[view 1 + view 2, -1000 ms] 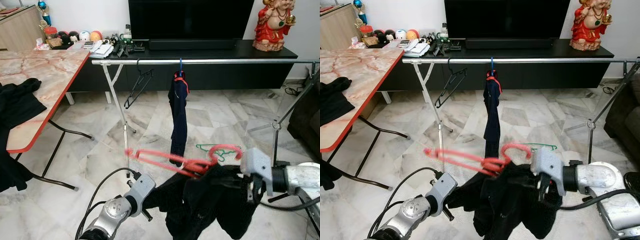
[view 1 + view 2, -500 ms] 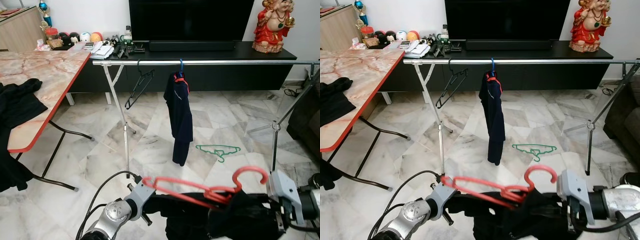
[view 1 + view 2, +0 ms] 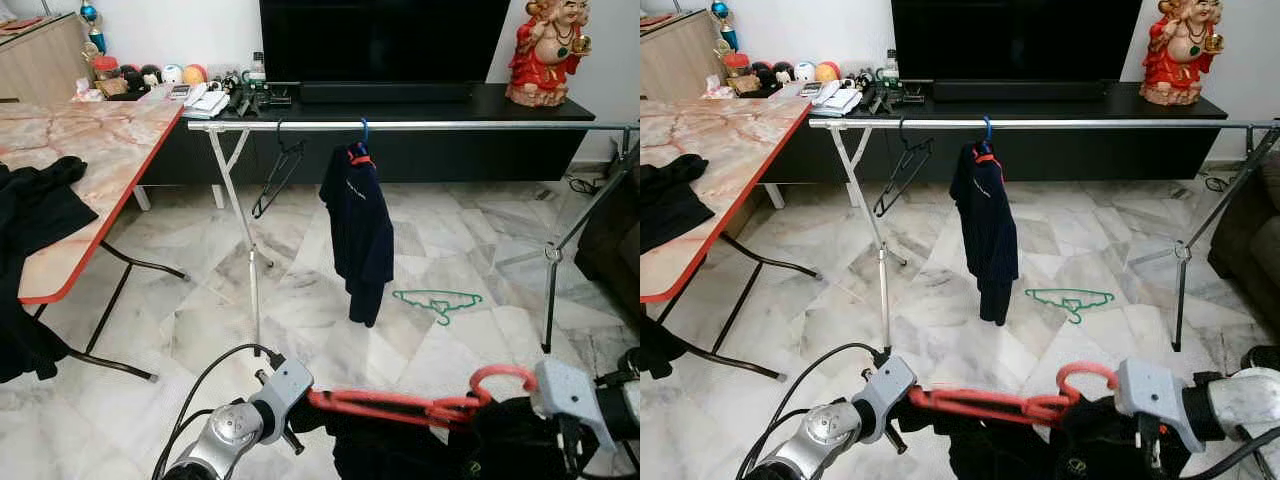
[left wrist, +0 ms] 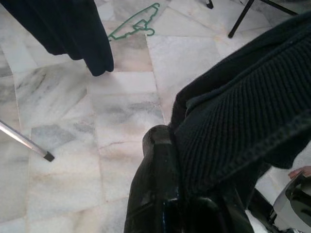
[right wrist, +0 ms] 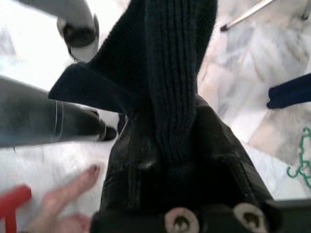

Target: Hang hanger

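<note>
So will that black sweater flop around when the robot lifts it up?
Probably yes. The black sweater is thick ribbed knit and already sags below the red hanger, so it looks soft, not stiff. It bunches around the left gripper, so it likely grips well rather than slipping, though loose folds may swing.

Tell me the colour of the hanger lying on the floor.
Green; the hanger on the marble floor shows best in the left eye view.

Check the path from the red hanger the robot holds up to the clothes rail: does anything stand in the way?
Nothing visible blocks it. The red hanger with its black knit garment sits low; the rail right of the hanging navy garment is bare.
</note>
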